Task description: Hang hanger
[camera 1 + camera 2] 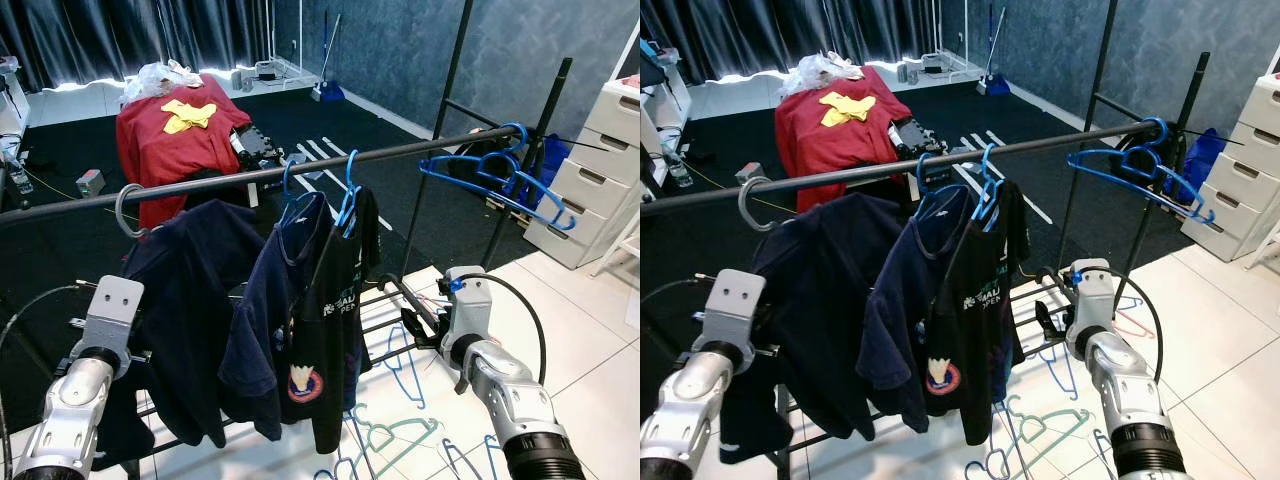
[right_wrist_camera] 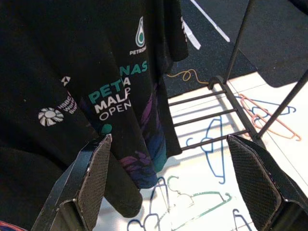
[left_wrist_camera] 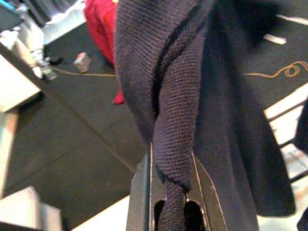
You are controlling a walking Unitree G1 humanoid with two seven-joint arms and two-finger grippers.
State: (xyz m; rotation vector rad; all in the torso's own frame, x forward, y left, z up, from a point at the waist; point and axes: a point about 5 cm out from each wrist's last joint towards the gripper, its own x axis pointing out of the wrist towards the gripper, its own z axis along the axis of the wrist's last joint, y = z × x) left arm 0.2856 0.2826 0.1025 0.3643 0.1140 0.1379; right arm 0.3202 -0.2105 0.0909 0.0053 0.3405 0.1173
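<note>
Garment rack on white tile at the edge of black carpet; left gripper pinching cloth, right gripper spread.

Nearest: white tiled floor (image 1: 590, 340) strewn with loose coloured plastic hangers (image 1: 395, 435). Left gripper (image 3: 172, 202) pinches a fold of the dark navy knit garment (image 1: 185, 300), which hangs from a grey hanger (image 1: 125, 210) on the black metal rail (image 1: 230, 180). Right gripper (image 2: 175, 180), fingers wide apart, faces the black printed sports shirt (image 2: 120, 96), touching nothing. Two shirts hang on blue hangers (image 1: 345, 195) mid-rail; empty blue plastic hangers (image 1: 500, 175) sit at the rail's right end. Beyond: white drawer unit (image 1: 595, 170), red-draped furniture (image 1: 175, 140), dark curtains (image 1: 120, 35).
</note>
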